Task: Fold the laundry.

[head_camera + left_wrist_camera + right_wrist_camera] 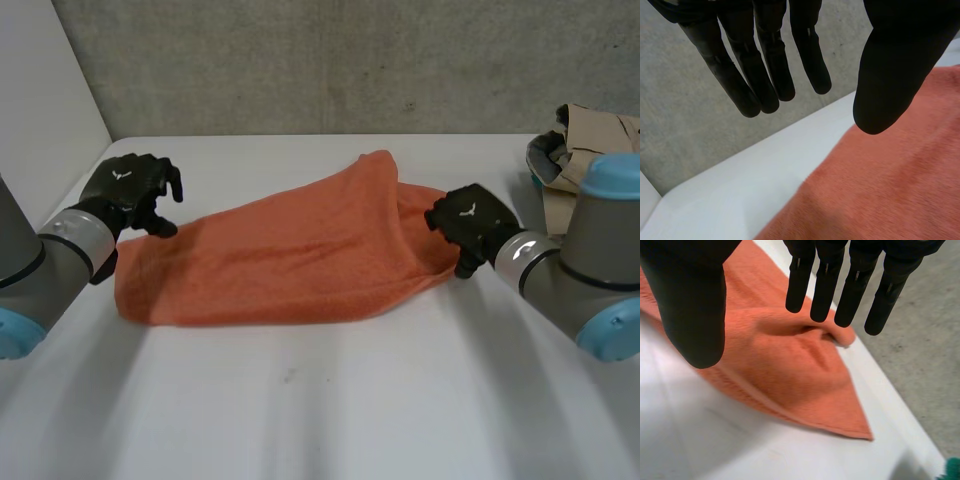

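Towel [290, 255], orange, between left hand [128, 190] and right hand [468, 222]; in wrist views, both straight-fingered, empty.

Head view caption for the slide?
Orange towel bunched on the table, left robot hand and right robot hand open at its ends.

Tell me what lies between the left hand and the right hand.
An orange towel, lying loosely bunched on the white table, fills the stretch from the left hand to the right hand. The head view shows this; nothing else lies there.
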Controlling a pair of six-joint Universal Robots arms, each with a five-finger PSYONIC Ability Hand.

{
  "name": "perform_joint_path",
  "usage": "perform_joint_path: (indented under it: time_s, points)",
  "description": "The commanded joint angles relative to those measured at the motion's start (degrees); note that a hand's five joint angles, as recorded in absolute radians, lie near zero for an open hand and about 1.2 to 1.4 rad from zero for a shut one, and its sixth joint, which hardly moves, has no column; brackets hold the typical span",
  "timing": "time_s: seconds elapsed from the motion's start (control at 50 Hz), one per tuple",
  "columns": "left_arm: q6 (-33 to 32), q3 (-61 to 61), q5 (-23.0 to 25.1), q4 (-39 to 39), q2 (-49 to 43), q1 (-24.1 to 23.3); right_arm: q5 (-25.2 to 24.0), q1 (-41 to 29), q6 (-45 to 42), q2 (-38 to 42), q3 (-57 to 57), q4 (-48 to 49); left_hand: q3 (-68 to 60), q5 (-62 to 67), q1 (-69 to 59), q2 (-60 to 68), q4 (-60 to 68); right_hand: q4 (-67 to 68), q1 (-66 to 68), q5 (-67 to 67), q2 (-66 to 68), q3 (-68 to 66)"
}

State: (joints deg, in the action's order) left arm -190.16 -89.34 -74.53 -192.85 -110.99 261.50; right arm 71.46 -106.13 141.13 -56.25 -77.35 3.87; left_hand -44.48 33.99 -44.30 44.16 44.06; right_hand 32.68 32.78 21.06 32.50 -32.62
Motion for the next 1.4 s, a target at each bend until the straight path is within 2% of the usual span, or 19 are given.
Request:
perform_joint_path:
  time_s: [0.02, 0.22, 0.36, 0.5, 0.72, 0.8, 0.84, 0.92, 0.96, 1.1, 1.18, 1.28, 1.3, 1.34, 1.36, 1.4]
  points:
    - [-0.82, -3.29, -0.53, 5.38, 3.23, -0.81, -0.80, 2.24, -3.40, 0.43, 5.62, -3.51, 1.96, -1.47, 1.78, -1.63, -1.54, 1.88, 1.78, 3.50, 2.06, -1.94]
    - [-7.49, -9.45, -2.46, 6.18, 2.63, -4.06, -3.17, 4.62, -15.97, 8.52, 17.32, -11.60, 10.39, -9.90, 10.21, -10.06, -9.96, 2.22, 2.12, 3.84, 2.40, -2.28]
    - [-12.33, -7.44, -4.48, 2.49, -3.25, -5.20, -3.61, 5.14, -16.94, 13.79, 20.39, -10.20, 10.39, -9.90, 10.21, -10.06, -9.96, 4.40, 4.30, 6.02, 4.58, -4.46]
    - [-15.32, -2.51, -6.41, 2.31, -9.76, -6.17, -4.75, 5.06, -16.59, 17.57, 21.28, -7.74, 8.37, -7.88, 8.19, -8.05, -7.95, 6.25, 6.15, 7.87, 6.43, -6.31]
    - [-16.29, 2.32, -7.73, 3.89, -15.04, -7.32, -6.07, 4.62, -10.18, 19.95, 21.80, -6.07, -12.81, 13.30, -12.99, 13.13, 13.23, 18.19, 18.09, 19.81, 18.37, -18.25]
    - [-17.34, 3.03, -8.00, 3.98, -15.92, -7.67, -6.77, 4.35, -7.72, 20.74, 21.98, -4.40, -26.09, 26.58, -26.27, 26.41, 26.51, 25.58, 25.48, 27.20, 25.76, -25.64]
    - [-18.05, 3.20, -8.17, 3.98, -15.93, -7.67, -6.77, 4.18, -6.40, 20.92, 22.07, -3.43, -35.49, 35.97, -35.66, 35.81, 35.91, 33.81, 33.71, 35.43, 33.99, -33.87]
    - [-18.31, 3.29, -8.52, 3.98, -15.75, -7.84, -6.25, 3.91, -3.68, 21.53, 22.16, -2.11, -35.52, 36.01, -35.70, 35.84, 35.94, 46.58, 46.48, 48.20, 46.76, -46.64]
    - [-18.14, 3.21, -8.61, 3.98, -15.49, -7.93, -6.07, 3.74, -2.53, 21.62, 22.24, -1.76, -35.52, 36.01, -35.70, 35.84, 35.94, 47.32, 47.22, 48.94, 47.50, -47.38]
    - [-17.17, 1.89, -8.97, 5.82, -10.66, -7.84, -4.67, 4.79, 1.95, 16.97, 20.58, -4.65, -35.52, 36.01, -35.70, 35.84, 35.94, 47.32, 47.22, 48.94, 47.50, -47.38]
    - [-15.50, 0.22, -8.88, 8.19, -5.30, -7.85, -4.49, 5.84, 3.54, 11.44, 18.56, -10.53, -35.52, 36.01, -35.70, 35.84, 35.94, 47.32, 47.22, 48.94, 47.50, -47.38]
    - [-12.43, -3.99, -7.39, 10.13, 1.38, -7.23, -5.37, 6.99, 4.94, -1.10, 13.82, -23.87, -35.52, 36.01, -35.70, 35.84, 35.94, 47.32, 47.22, 48.94, 47.50, -47.38]
    - [-12.16, -4.52, -6.95, 9.96, 1.91, -7.14, -5.54, 6.82, 5.29, -2.97, 13.20, -25.39, -31.87, 32.36, -32.05, 32.20, 32.29, 47.32, 47.22, 48.94, 47.50, -47.38]
    - [-11.81, -5.49, -6.07, 9.78, 2.36, -6.88, -5.72, 6.55, 5.99, -6.31, 12.05, -27.50, -8.74, 9.23, -8.92, 9.07, 9.16, 47.32, 47.22, 48.94, 47.50, -47.38]
    - [-11.29, -6.02, -5.37, 10.04, 2.44, -6.96, -5.89, 5.68, 6.96, -9.46, 11.00, -28.38, 8.53, -8.04, 8.35, -8.20, -8.11, 47.32, 47.22, 48.94, 47.50, -47.38]
    - [-11.11, -6.55, -4.92, 10.13, 2.36, -7.14, -5.81, 4.18, 8.01, -12.29, 10.21, -28.48, 13.07, -12.58, 12.89, -12.74, -12.65, 47.32, 47.22, 48.94, 47.50, -47.38]
